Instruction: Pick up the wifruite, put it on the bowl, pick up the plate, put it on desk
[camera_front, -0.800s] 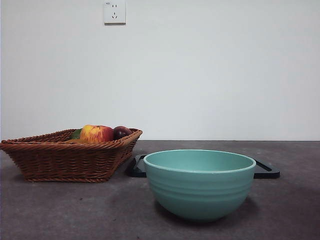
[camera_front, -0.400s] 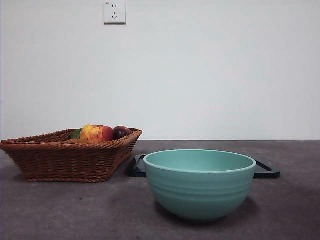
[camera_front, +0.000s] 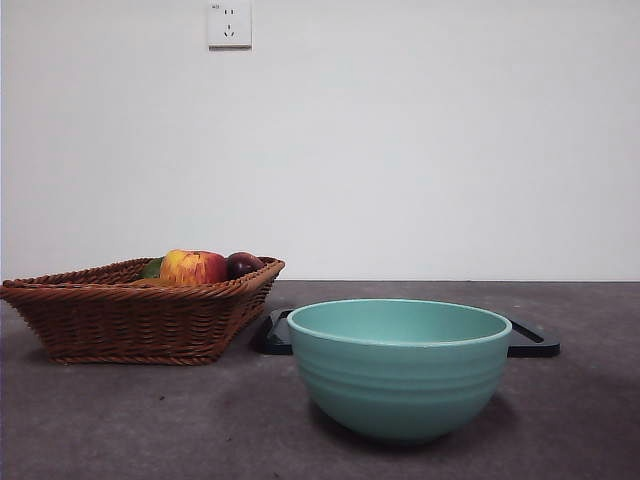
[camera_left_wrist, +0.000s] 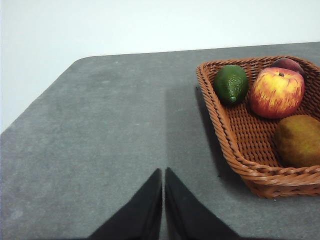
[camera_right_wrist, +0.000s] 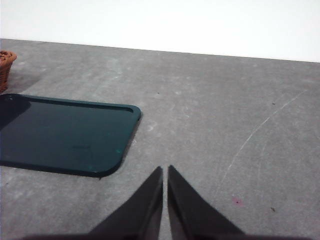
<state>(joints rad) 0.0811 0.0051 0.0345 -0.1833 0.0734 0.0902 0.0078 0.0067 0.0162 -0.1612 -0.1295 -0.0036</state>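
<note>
Your bowl (camera_front: 400, 368) stands upright on the desk (camera_front: 120, 420), nearest the front camera; its inside is partly visible from that level. Just behind it lies the black tray (camera_right_wrist: 65, 134), flat and bare. To one side sits the wicker basket (camera_left_wrist: 235, 145), holding an avocado (camera_left_wrist: 231, 84), a red-yellow apple (camera_left_wrist: 276, 92), a dark plum (camera_left_wrist: 287, 64) behind the apple, and a brownish fruit (camera_left_wrist: 299, 140). Your left gripper (camera_left_wrist: 163, 175) hangs above bare desk beside the basket, jaws pressed together, holding nothing. Your right gripper (camera_right_wrist: 165, 172) hangs near the tray's corner, jaws likewise closed and holding nothing.
</note>
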